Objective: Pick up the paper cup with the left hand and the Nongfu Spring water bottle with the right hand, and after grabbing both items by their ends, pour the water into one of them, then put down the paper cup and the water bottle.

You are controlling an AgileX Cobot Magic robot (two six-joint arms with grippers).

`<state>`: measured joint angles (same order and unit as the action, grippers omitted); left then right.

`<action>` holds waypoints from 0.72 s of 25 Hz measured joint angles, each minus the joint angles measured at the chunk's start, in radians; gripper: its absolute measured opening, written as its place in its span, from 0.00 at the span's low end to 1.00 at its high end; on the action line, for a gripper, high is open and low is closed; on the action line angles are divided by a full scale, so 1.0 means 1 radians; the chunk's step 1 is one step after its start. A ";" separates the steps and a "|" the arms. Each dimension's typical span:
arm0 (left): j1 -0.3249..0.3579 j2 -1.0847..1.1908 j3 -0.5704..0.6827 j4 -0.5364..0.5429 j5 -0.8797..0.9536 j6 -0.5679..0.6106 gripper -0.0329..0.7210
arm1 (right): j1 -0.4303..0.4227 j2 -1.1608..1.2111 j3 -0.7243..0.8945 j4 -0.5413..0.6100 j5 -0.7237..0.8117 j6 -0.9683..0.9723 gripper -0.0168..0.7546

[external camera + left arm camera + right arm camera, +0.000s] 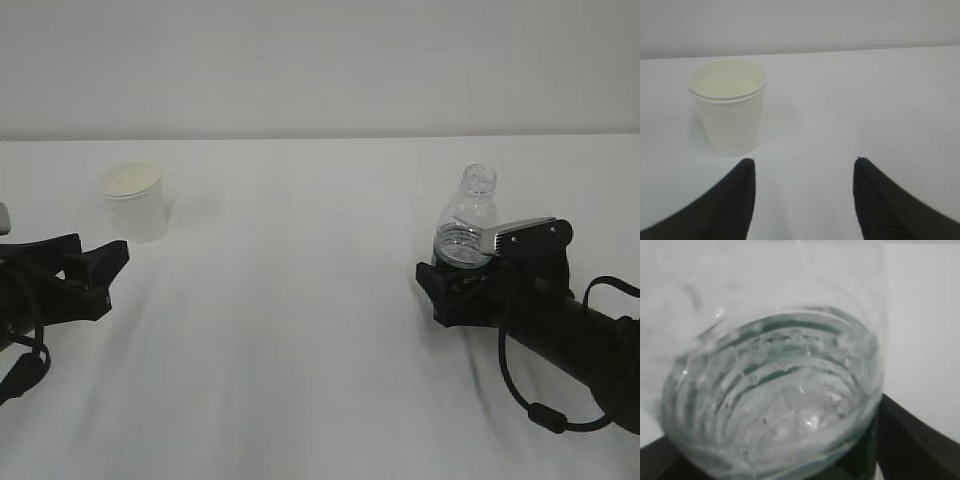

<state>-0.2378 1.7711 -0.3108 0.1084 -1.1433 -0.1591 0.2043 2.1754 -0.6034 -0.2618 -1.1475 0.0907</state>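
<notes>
The white paper cup (133, 200) (730, 110) stands upright at the far left of the table. My left gripper (108, 275) (802, 167) is open, low over the table, just short of the cup and a little to its right, with nothing between its fingers. The clear Nongfu Spring water bottle (468, 215) (780, 390) stands upright and capless on the right, with some water (462, 243) low inside it. My right gripper (445, 285) (785, 445) is open with its black fingers (910, 435) on either side of the bottle's lower, green-labelled part. The bottle's base is hidden behind the gripper.
The white table (300, 330) runs back to a plain white wall. The right arm's black cable (540, 410) loops down near the front right.
</notes>
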 joint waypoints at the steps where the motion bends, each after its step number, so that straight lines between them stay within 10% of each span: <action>1: 0.000 0.000 0.000 0.000 0.000 0.002 0.62 | 0.000 0.000 -0.002 0.000 0.000 0.000 0.84; 18: 0.000 0.008 0.000 0.000 0.000 0.006 0.62 | 0.000 0.000 -0.028 -0.002 0.000 0.000 0.75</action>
<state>-0.2378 1.7796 -0.3108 0.1089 -1.1433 -0.1531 0.2043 2.1754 -0.6314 -0.2636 -1.1475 0.0907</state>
